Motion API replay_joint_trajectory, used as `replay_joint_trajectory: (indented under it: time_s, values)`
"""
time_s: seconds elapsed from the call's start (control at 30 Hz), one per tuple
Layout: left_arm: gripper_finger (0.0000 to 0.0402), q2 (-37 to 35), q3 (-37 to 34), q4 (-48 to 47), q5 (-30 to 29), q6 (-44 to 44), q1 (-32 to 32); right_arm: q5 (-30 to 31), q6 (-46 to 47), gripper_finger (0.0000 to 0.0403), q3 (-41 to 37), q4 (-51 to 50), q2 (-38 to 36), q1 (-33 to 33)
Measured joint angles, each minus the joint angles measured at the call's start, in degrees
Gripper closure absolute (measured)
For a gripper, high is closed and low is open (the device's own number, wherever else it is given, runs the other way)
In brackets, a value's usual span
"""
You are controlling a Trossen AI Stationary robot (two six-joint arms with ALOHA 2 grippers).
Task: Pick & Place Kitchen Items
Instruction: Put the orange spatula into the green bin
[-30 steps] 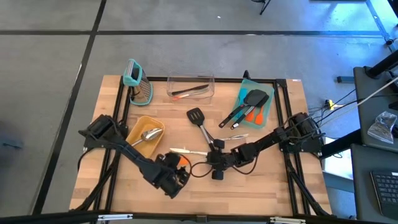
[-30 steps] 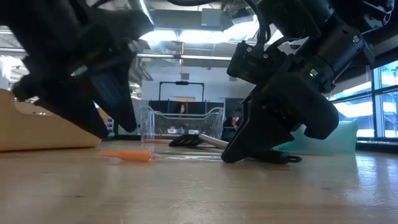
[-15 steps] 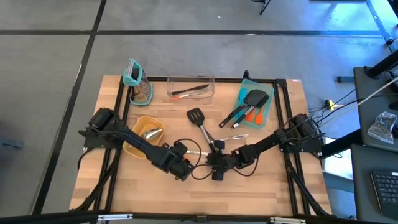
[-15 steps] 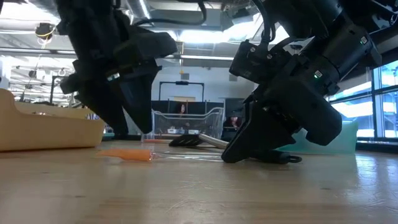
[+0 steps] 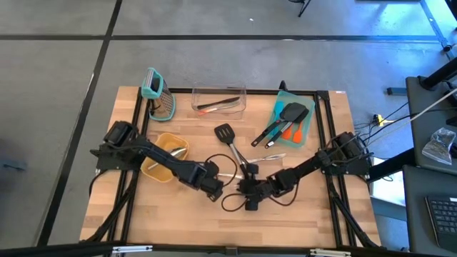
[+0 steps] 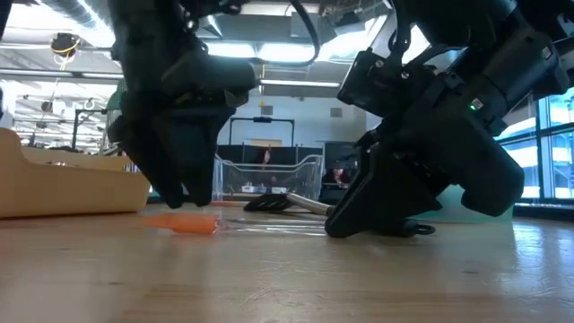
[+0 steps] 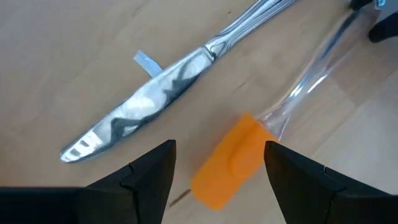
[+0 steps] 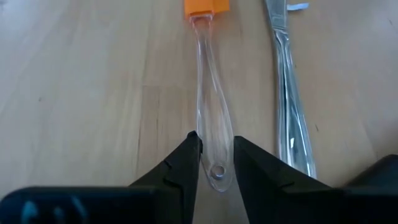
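An orange silicone spatula with a clear handle lies flat on the wooden table; its orange head (image 7: 231, 163) shows in the left wrist view. My left gripper (image 7: 221, 168) hangs open just above that head, one finger on either side, touching nothing. My right gripper (image 8: 216, 163) is shut on the far end of the clear handle. A table knife (image 7: 143, 115) lies beside the spatula. In the high view my left gripper (image 5: 212, 187) and right gripper (image 5: 246, 190) face each other near the table's middle. My right gripper pinches the free end of the spatula's clear handle (image 8: 216, 152) between its two fingers (image 8: 184, 167). The fingers slant down from the table's right side and lie along the handle. The spatula rests flat on the table.
A black slotted turner (image 5: 225, 133) lies just beyond the grippers. A tan bowl (image 5: 158, 165) with a silver scoop sits at the left. A teal tray (image 5: 305, 127) holds turners at the far right, a clear bin (image 5: 218, 107) and a grater (image 5: 158, 94) stand at the back.
My left gripper has shifted slightly sideways, rolling its wrist, and now hangs over the spatula's orange head, still open. My right gripper and the spatula have kept still.
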Motion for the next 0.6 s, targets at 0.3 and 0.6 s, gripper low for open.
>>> replay_joint_trajectory:
  time_s: [0.3,0.6]
  values:
    - [0.016,0.0,-0.4,0.6,8.1,5.8,4.7,3.0,2.1,0.0307,0.0,0.4,0.8,0.8]
    - [0.016,-1.6,-12.7,19.8,18.4,5.0,9.3,4.0,2.1,0.0305,0.0,0.5,1.0,1.4]
